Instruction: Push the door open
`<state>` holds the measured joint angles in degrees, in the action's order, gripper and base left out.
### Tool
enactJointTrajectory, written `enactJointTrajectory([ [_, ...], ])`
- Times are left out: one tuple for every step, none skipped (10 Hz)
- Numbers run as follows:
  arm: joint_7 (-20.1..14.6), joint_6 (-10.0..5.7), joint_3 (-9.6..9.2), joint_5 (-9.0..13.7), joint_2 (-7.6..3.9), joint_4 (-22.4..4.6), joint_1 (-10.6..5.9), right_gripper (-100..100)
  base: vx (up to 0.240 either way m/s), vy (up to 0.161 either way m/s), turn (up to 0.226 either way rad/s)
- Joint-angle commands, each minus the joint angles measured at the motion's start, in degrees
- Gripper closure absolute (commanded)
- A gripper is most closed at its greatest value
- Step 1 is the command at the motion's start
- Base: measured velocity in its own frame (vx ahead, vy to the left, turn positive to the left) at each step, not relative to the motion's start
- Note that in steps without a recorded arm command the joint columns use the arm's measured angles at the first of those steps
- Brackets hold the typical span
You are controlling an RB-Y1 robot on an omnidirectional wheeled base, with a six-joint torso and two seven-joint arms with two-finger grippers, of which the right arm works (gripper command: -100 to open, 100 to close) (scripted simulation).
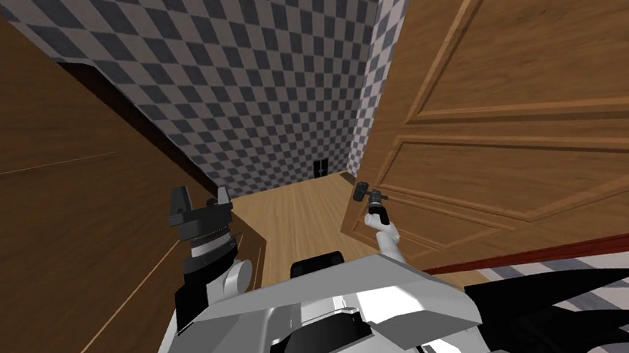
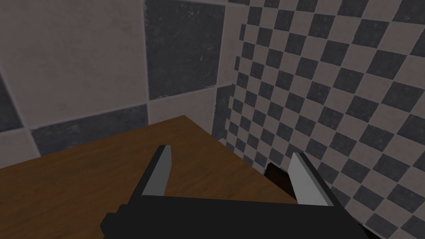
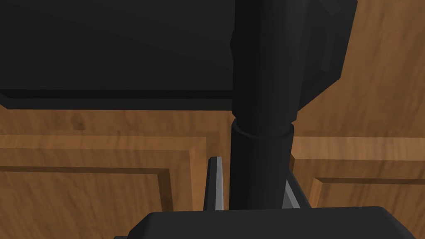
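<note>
While the brown panelled wooden door (image 1: 541, 118) (image 3: 103, 186) stands ajar on my right, its free edge leaves a narrow strip of light wooden floor (image 1: 303, 217) running to the grey-and-white chequered wall (image 1: 254, 79). A tall dark brown wooden unit (image 1: 18, 187) closes in that strip on the left. The right gripper (image 1: 377, 199) (image 3: 252, 166) is at the door's edge, its jaws narrow and standing around the black cylindrical door handle (image 1: 359, 192) (image 3: 265, 83). The handle's dark upper part hides much of the door in the right wrist view. The left gripper (image 1: 200, 201) (image 2: 231, 151) is raised beside the unit with its jaws wide and holding nothing. A small dark shape (image 1: 321, 168) at the wall's foot is too small to make out. A jagged black area (image 1: 551, 307) cuts the lower right.
</note>
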<state>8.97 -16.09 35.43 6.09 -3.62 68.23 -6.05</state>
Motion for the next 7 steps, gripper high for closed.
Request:
enactJointTrajectory([
  [0.17,-0.27,1.79,0.31,-1.00,0.55,-0.04,100,0.187,-0.002,-0.069],
  [0.24,-0.26,2.18,0.37,-0.97,0.62,-0.01,100,0.161,0.011,-0.058],
  [0.40,-0.24,2.96,0.50,-0.88,0.76,0.06,100,0.156,0.016,-0.063],
  [0.54,-0.22,3.71,0.63,-0.72,0.89,0.13,100,0.177,0.003,-0.034],
  [0.69,-0.21,4.47,0.75,-0.55,1.03,0.20,100,0.180,-0.004,-0.051],
  [0.76,-0.20,4.82,0.81,-0.42,1.09,0.23,100,0.161,0.006,-0.045],
  [0.76,-0.20,4.82,0.81,-0.42,1.09,0.23,100,0.102,-0.001,-0.019],
])
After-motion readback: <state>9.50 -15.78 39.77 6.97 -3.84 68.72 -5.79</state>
